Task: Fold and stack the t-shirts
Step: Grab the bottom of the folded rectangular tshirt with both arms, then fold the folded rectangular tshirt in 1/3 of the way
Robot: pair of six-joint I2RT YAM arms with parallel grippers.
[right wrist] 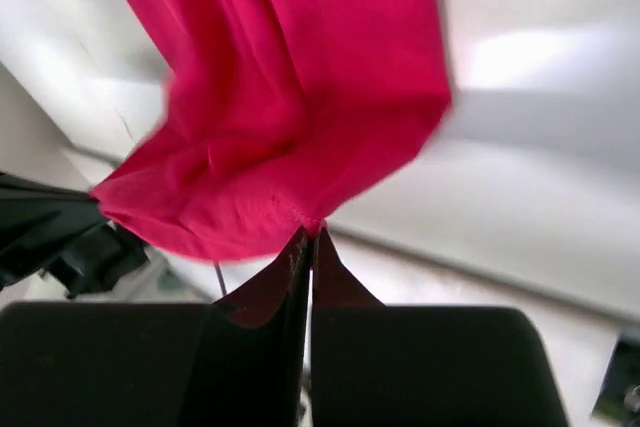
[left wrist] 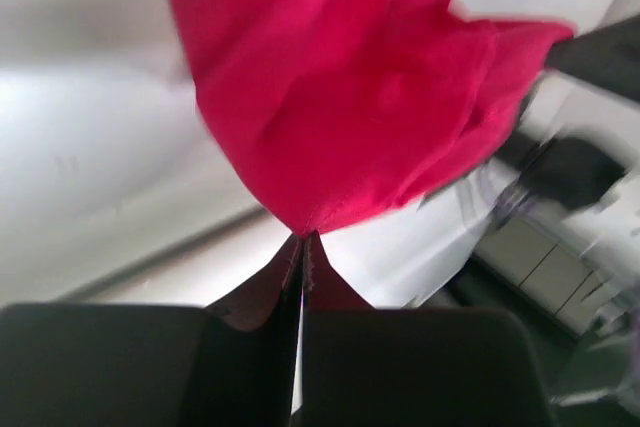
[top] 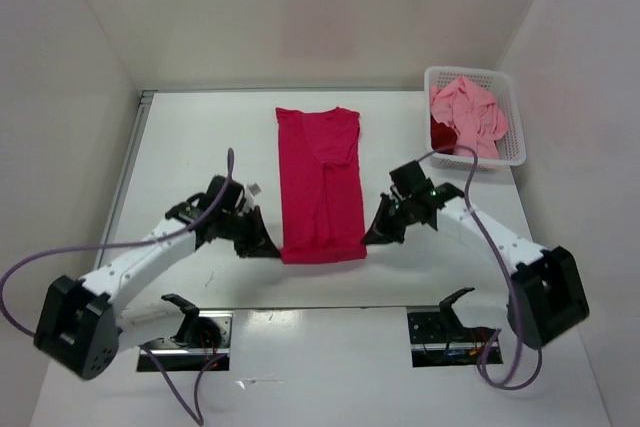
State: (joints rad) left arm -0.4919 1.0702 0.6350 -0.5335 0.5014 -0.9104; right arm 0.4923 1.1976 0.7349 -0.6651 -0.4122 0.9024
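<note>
**A:** Where do we have the arms?

**B:** In the top view we see both reaching in from the lower corners toward the middle, forearms low over the table and wrists tipped down. The left gripper (top: 265,243) sits at the lower left corner of the magenta-red shirt (top: 320,182). The right gripper (top: 374,235) is at its lower right corner.

**A:** And the fingers?

**B:** Both pairs are pressed together. In each wrist view we see the two dark tips meeting on a pinch of red cloth at the hem, and the cloth fans away from them in bunched folds.

**A:** Where does that shirt lie?

**B:** It lies at the centre of the white table (top: 200,137), as a long narrow strip running from the upper middle of the frame down to the grippers.

**A:** What else do we have around it?

**B:** A white mesh basket (top: 516,122) stands at the upper right, well apart from the strip. It holds the salmon pink shirt (top: 468,109), crumpled on top. The dark crimson shirt (top: 441,135) shows beneath it at the basket's left side. A purple cable (top: 20,277) loops off the left arm, and another trails from the right.
</note>
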